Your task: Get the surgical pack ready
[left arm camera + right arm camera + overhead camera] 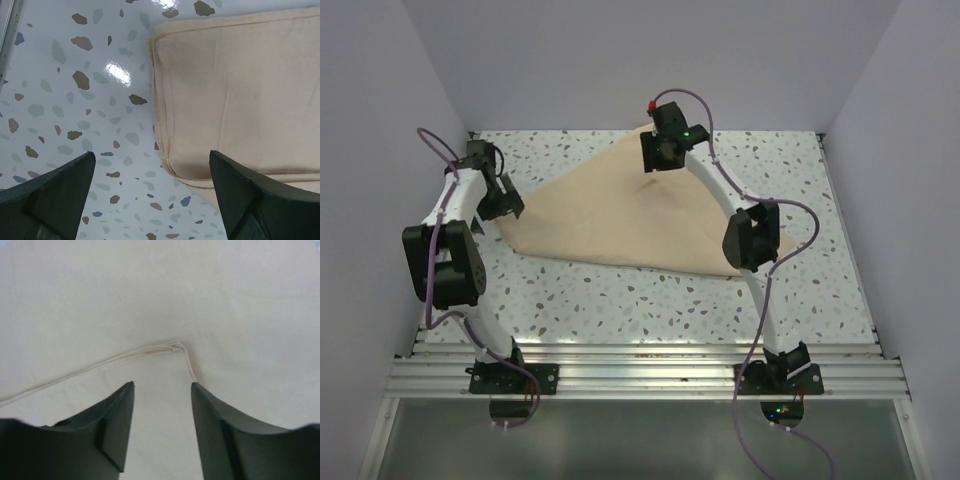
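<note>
The surgical pack shows only as a plain beige cloth [640, 215], folded flat into a rough triangle on the speckled table [620, 300]. My right gripper [660, 155] hovers over the cloth's far part. In the right wrist view it [162, 384] is open with nothing between its fingers, and a hemmed cloth corner [177, 346] lies flat just ahead of the tips. My left gripper [503, 205] stands at the cloth's left corner. It [151, 152] is wide open above the layered cloth edge [165, 150], holding nothing. No tray, instruments or gauze show.
Grey walls enclose the table at the left, back and right. A ribbed aluminium rail [640, 370] carrying both arm bases runs along the near edge. Bare speckled table [75, 100] lies left of the cloth and in front of it.
</note>
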### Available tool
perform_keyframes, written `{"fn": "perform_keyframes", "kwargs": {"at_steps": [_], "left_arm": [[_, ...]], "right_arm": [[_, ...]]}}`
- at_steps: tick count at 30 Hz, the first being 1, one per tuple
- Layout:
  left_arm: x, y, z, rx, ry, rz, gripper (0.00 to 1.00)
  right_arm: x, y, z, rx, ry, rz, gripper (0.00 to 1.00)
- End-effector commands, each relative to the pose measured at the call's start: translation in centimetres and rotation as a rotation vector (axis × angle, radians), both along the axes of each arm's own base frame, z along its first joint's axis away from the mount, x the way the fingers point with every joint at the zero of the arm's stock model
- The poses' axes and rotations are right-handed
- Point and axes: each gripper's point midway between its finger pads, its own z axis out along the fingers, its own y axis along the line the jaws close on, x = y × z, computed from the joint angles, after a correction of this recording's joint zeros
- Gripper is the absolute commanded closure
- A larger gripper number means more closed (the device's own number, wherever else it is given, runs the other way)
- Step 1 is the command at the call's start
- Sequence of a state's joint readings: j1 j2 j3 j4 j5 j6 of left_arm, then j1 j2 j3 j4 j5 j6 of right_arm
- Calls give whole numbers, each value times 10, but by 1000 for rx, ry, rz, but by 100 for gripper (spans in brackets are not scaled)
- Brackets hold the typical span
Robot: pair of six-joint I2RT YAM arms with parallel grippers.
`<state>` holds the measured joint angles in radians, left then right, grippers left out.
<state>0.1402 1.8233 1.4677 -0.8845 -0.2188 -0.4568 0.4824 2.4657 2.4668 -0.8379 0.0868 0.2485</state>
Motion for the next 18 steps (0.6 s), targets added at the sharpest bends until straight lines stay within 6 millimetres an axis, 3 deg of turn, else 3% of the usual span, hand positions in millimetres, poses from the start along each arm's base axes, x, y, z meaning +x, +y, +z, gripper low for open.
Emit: {"fn": "perform_keyframes", "kwargs": {"at_steps": [1, 2, 3, 4, 6, 8, 9, 11, 14, 18], "left_arm": [[0, 0, 6, -64, -35, 30, 0], [-1, -1, 5, -68, -36, 35, 0], [-4, 0, 5, -69, -37, 39, 0], [-3, 1, 5, -69, -50, 43, 0], [-3, 2, 1, -68, -59, 46, 0], [-5, 8, -2, -68, -59, 59, 0], [-4, 10, -4, -66, -65, 60, 0], [-4, 15, -8, -64, -67, 70, 0], [-4, 20, -18, -78, -60, 85, 0], [2, 25, -21, -92, -70, 91, 0]], "right_arm": [[2, -8, 34, 159, 1, -33, 52], [1, -6, 33, 186, 11, -29, 59], [9, -1, 53, 233, -52, -22, 64], [5, -3, 39, 243, -32, -40, 69], [13, -4, 61, 282, -114, -55, 72], [16, -7, 58, 275, -116, -66, 78], [17, -8, 46, 270, -86, -73, 80], [22, -3, 46, 291, -76, -64, 86], [22, 7, 24, 326, -15, -47, 94], [21, 16, -2, 372, 39, -61, 95]]}}
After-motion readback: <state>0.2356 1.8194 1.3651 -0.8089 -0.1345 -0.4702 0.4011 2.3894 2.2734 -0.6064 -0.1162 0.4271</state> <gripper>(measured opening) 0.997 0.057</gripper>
